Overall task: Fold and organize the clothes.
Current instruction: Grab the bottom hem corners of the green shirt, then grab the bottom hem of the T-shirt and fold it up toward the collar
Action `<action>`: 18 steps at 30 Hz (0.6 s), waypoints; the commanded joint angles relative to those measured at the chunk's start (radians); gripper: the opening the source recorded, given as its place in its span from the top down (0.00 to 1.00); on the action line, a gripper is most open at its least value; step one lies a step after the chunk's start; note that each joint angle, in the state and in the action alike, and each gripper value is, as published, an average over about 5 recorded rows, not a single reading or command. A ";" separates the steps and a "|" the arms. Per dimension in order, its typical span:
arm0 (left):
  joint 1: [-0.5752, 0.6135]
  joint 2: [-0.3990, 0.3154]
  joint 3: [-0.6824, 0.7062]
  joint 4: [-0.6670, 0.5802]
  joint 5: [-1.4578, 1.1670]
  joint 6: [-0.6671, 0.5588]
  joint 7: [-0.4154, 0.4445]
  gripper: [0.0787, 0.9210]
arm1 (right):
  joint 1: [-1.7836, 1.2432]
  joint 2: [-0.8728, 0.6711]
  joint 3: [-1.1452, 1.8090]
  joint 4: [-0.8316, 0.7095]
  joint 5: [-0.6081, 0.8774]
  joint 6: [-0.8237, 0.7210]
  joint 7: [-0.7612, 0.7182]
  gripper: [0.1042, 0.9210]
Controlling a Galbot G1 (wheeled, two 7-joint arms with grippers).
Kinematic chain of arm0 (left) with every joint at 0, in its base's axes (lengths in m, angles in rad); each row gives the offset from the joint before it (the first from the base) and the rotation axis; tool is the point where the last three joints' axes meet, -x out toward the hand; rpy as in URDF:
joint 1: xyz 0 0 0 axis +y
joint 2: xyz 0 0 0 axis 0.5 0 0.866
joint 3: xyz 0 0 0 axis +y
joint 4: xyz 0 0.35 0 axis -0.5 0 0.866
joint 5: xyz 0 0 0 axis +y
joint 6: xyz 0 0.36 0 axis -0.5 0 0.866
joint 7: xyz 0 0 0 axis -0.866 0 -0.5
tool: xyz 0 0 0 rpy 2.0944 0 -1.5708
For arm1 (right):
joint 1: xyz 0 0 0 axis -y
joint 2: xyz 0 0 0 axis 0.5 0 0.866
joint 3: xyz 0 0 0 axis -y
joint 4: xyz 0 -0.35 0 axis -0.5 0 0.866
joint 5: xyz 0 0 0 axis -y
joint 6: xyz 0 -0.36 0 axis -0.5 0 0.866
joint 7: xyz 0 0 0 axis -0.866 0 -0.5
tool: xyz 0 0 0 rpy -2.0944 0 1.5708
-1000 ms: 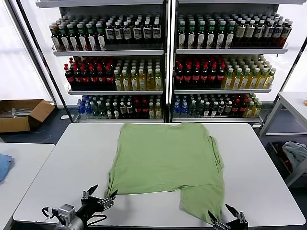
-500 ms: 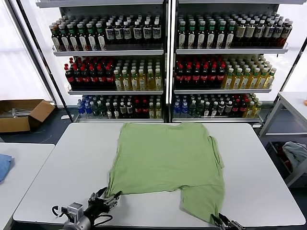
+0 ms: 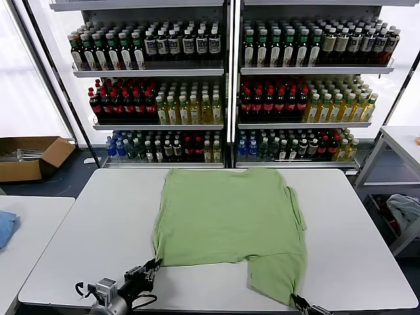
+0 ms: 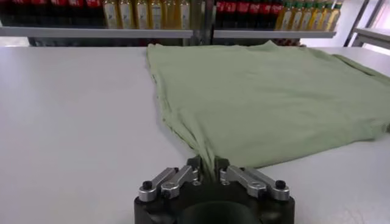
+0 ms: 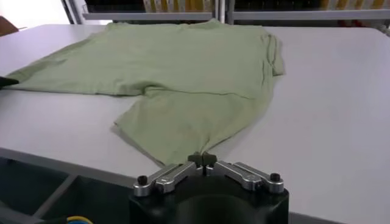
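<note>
On the white surface (image 3: 92, 223) before you, backed by shelves of bottles (image 3: 197, 98), the green shirt (image 3: 230, 216) lies flat; left gripper (image 4: 207, 172) and right gripper (image 5: 203, 160) fingers pinch its near corners. No label is readable.

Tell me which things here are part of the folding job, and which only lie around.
Job:
- green shirt
- left gripper, closing on its near corner
- right gripper, shut on its near hem

Just lying about:
- bottle shelves
- cardboard box
- blue cloth
</note>
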 commanded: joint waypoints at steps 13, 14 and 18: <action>0.082 -0.010 -0.033 -0.130 -0.006 -0.013 -0.027 0.99 | -0.092 0.014 0.030 0.016 0.068 0.182 -0.136 1.00; 0.099 -0.011 -0.038 -0.147 -0.006 -0.012 -0.027 0.99 | -0.104 0.014 0.035 0.020 0.081 0.192 -0.150 1.00; 0.159 -0.012 -0.059 -0.201 -0.005 -0.012 -0.026 0.99 | -0.138 0.015 0.045 0.026 0.120 0.222 -0.190 1.00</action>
